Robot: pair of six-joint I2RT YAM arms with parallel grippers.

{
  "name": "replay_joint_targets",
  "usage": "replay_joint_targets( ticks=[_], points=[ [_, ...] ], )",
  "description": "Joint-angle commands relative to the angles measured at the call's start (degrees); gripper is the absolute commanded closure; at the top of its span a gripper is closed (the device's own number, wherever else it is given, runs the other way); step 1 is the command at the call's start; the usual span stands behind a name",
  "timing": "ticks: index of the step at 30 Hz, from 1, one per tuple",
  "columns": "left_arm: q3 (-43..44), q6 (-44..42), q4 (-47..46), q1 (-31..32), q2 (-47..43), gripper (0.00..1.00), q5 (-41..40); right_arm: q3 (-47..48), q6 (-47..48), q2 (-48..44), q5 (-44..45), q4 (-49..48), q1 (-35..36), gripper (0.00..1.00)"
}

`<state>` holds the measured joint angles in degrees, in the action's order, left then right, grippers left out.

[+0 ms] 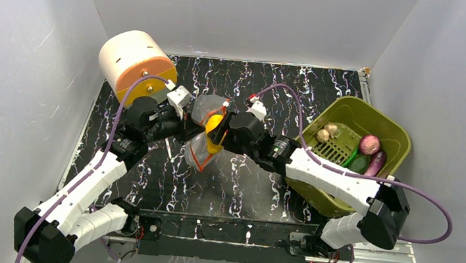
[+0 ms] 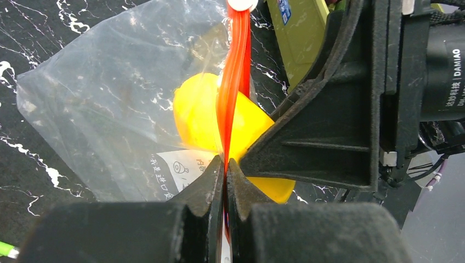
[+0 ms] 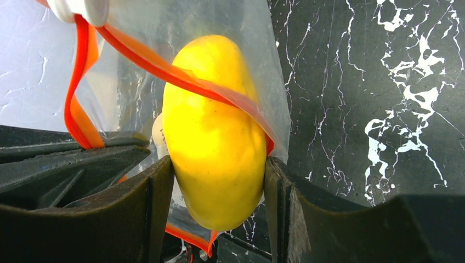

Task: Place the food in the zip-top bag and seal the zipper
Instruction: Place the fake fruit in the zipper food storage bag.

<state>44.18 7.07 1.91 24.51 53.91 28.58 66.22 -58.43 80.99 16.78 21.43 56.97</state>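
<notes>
The zip-top bag is off the black marbled table, held up between the two arms just toward 11 o'clock of the table's middle in the top view. The left gripper is pinched tight on the zipper, its two fingers meeting on the orange-red strip with no gap between them. The clear film spreads away toward 10 o'clock in that wrist's view.

The right gripper is clamped on the yellow lemon, one finger on each flank with the jaws about half spread. The lemon stands in the bag's mouth. One side of the strip crosses its front, the other loops out toward 9 o'clock, and its top end sits behind the plastic (its lower end, between the fingers, looks to be outside the mouth).

The rest of the food lies in the olive-green basket at 3 o'clock of the table:
- the dark purple eggplant
- the pink-purple round piece
- a green piece
- two beige lumps

A cream and orange cylinder lies on its side at 10 o'clock.
</notes>
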Motion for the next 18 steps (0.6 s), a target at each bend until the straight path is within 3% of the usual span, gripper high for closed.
replay_joint_targets(
  ticks=[1,18],
  points=[
    [0.4,0.4,-1.8,0.3,-0.2,1.0,2.0,3.3,-1.3,0.6,3.5,-4.7,0.2,0.46],
    [0.7,0.7,-0.7,0.2,0.2,1.0,-2.6,3.5,1.2,1.4,4.4,-4.4,0.2,0.33]
  ],
)
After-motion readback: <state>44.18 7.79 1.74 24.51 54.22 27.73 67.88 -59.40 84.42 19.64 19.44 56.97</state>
